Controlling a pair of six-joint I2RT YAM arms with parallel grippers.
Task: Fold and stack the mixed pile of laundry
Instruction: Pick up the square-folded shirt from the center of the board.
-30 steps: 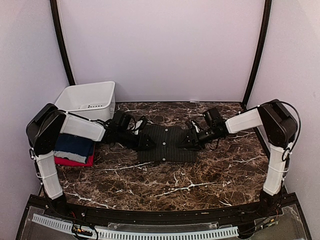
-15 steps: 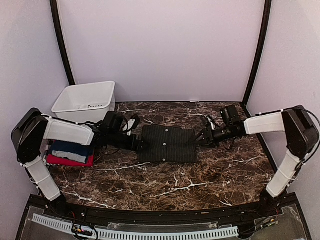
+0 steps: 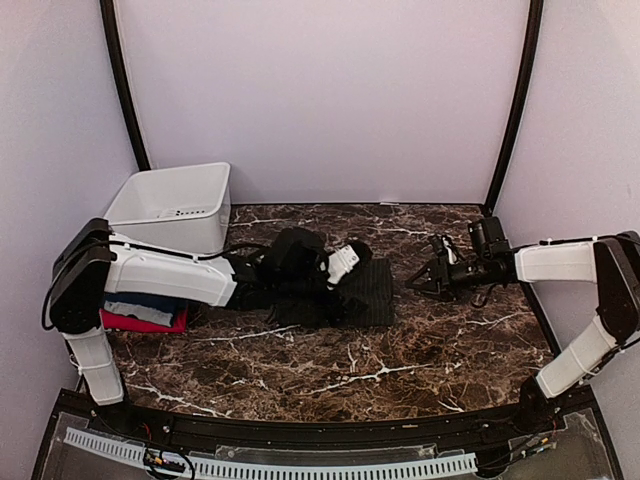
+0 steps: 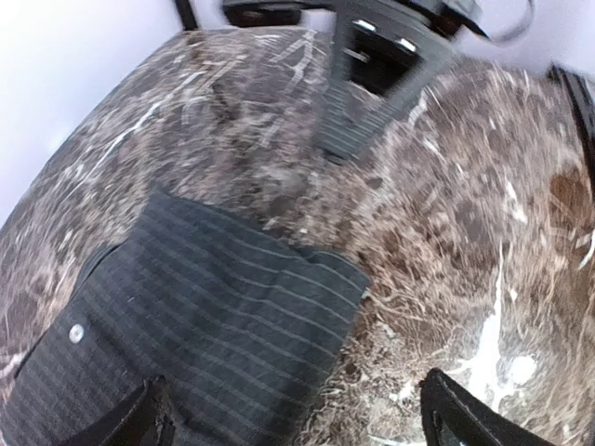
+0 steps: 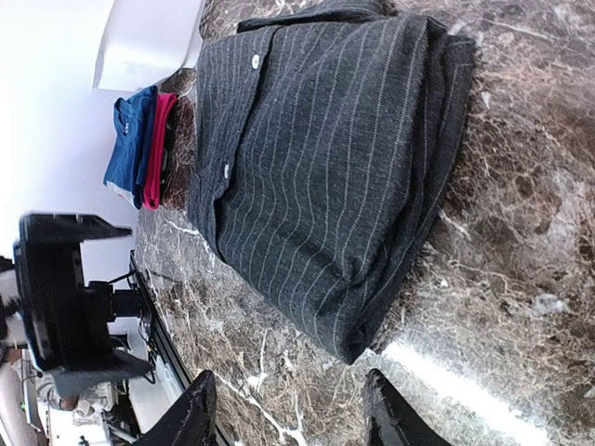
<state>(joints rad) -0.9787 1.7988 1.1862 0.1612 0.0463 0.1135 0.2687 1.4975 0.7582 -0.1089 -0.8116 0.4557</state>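
The dark charcoal pinstriped shirt (image 3: 375,297) lies folded flat in the middle of the marble table (image 3: 400,350). My left gripper (image 3: 358,276) hovers over it, reaching in from the left. In the left wrist view the shirt (image 4: 204,316) lies under the open left gripper (image 4: 297,423), its corner between the jaws and untouched. My right gripper (image 3: 420,281) stands just right of the shirt, apart from it. In the right wrist view the right gripper (image 5: 293,413) is open over bare marble, short of the shirt (image 5: 325,167). A folded navy T-shirt (image 3: 145,300) lies on a red T-shirt (image 3: 140,322) at the left.
A white plastic bin (image 3: 175,205) stands at the back left, behind the folded stack (image 5: 141,144). Purple walls close in the back and both sides. A dark rail (image 3: 300,432) runs along the table's near edge.
My left arm has swung right from the shirt's left edge to above it, and its jaws have opened wide. My right arm has drawn back to the right, off the shirt.
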